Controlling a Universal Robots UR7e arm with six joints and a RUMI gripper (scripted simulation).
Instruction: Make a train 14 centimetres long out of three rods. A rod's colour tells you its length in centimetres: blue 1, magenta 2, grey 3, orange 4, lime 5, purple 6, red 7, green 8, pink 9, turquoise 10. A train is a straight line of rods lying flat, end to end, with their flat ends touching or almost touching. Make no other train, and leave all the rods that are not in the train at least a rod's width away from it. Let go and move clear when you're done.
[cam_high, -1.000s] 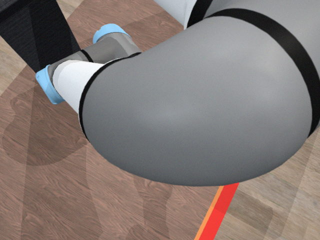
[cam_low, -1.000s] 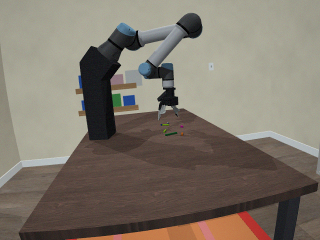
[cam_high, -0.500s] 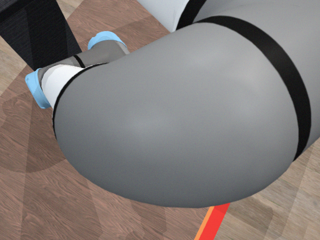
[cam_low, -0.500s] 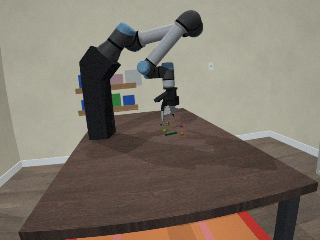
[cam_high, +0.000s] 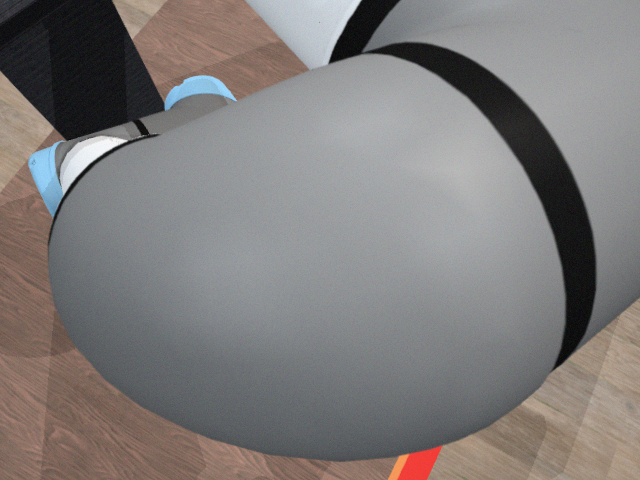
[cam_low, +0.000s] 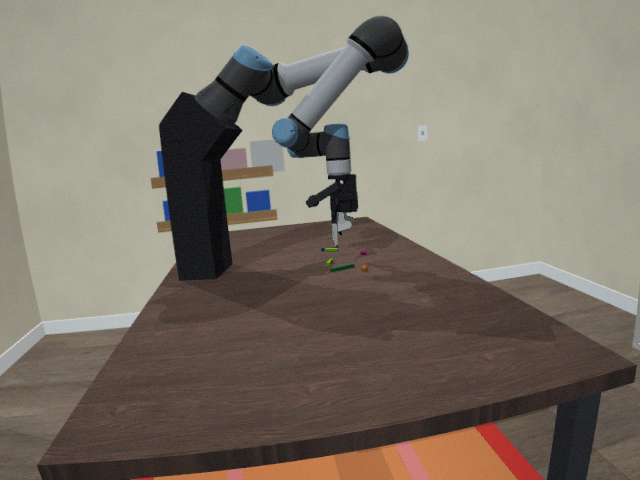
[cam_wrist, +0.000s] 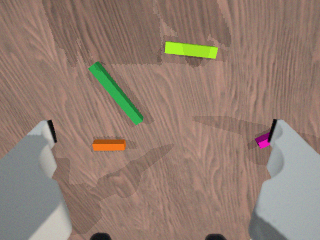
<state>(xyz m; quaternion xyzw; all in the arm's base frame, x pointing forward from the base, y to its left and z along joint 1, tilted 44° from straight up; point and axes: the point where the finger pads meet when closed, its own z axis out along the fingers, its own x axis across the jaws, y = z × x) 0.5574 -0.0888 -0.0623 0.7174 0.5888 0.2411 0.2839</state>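
Over table (cam_high: 129, 434) (cam_low: 310, 351) (cam_wrist: 165, 200): gripper (cam_low: 338, 242) (cam_wrist: 161, 121) wide open | wrist shows green rod (cam_low: 342, 267) (cam_wrist: 116, 93); top doesn't.

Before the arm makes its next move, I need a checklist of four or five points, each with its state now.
1. Gripper open: ok, the jaws stand wide apart.
2. Nothing held: ok, no rod is between the fingertips.
3. Green rod lying flat: ok.
4. Green rod and orange rod end to end in one line: not ok, they lie apart at different angles.
5. Magenta rod fully seen in the wrist view: not ok, a finger hides part of it.
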